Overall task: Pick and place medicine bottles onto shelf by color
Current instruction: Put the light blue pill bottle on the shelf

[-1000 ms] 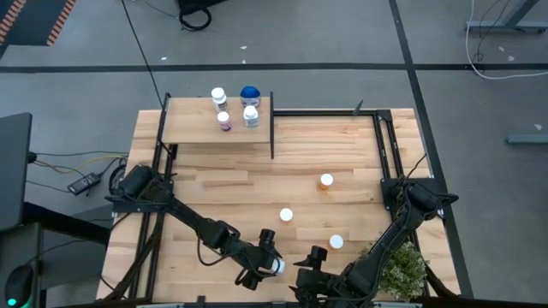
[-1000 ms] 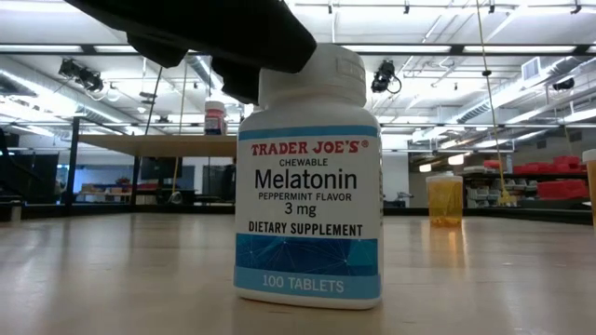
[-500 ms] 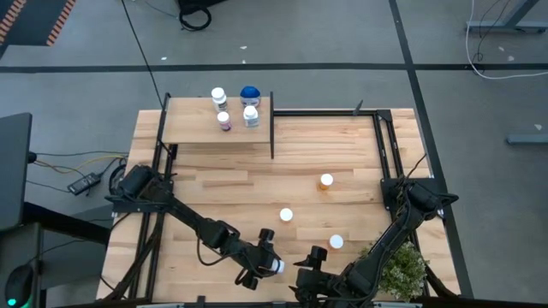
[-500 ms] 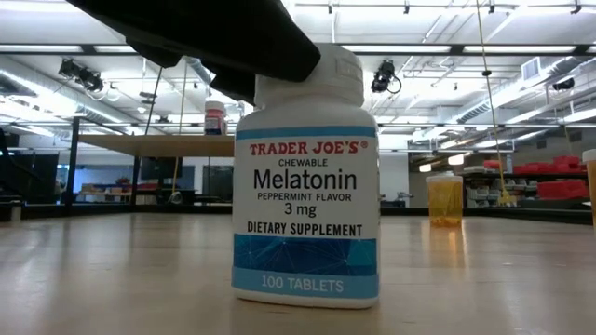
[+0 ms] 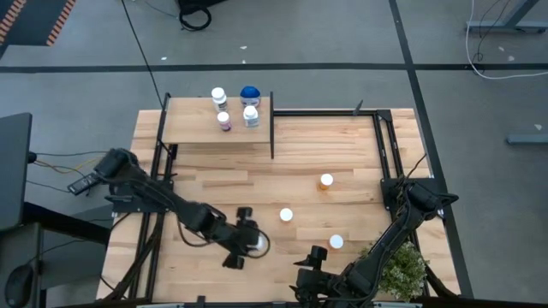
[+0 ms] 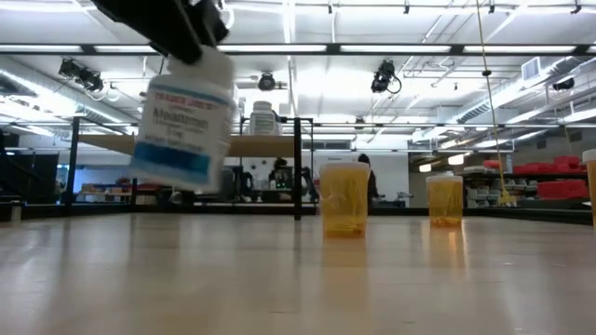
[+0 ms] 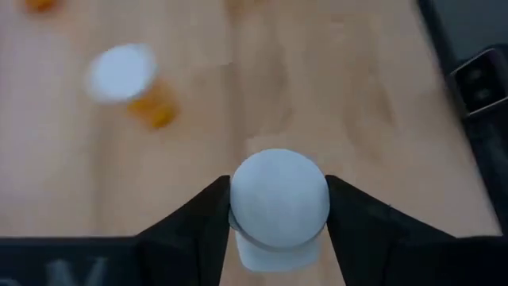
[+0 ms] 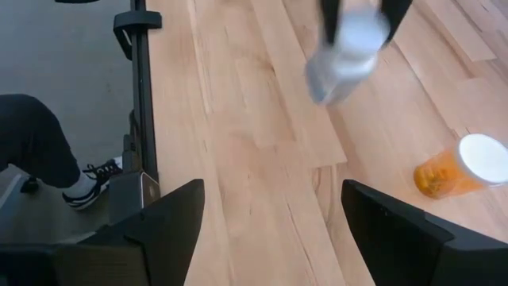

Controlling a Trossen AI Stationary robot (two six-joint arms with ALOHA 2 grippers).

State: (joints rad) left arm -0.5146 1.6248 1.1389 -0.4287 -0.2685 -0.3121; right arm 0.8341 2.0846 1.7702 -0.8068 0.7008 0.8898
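A white medicine bottle (image 6: pixel 182 116) with a blue label hangs tilted above the table near its front. My left gripper (image 5: pixel 246 241) is shut on it, and the left wrist view shows its white cap (image 7: pixel 278 199) between my fingers. My right gripper (image 5: pixel 313 256) waits open over the near edge, holding nothing. Three orange bottles stand on the table (image 5: pixel 326 181) (image 5: pixel 286 216) (image 5: pixel 336 243). The shelf (image 5: pixel 193 128) at the far left carries several bottles, among them a blue-topped one (image 5: pixel 250 92). My left gripper pinches the white bottle at its cap end (image 7: pixel 278 238) between the two fingers (image 7: pixel 198 226), one on each side. The fingers come slanting down from above. The bottle hangs below them, tilted, its base (image 6: pixel 172 172) clear of the table.
A green potted plant (image 5: pixel 399 267) stands at the near right corner beside my right arm. A black frame rail (image 5: pixel 272 128) edges the shelf's right side. Bare planks lie between the shelf and the orange bottles.
My left gripper has risen with the white bottle and gone toward the table's left and far edges. The bottle, which stood upright on the table close to the low camera, is now lifted clear and tilted.
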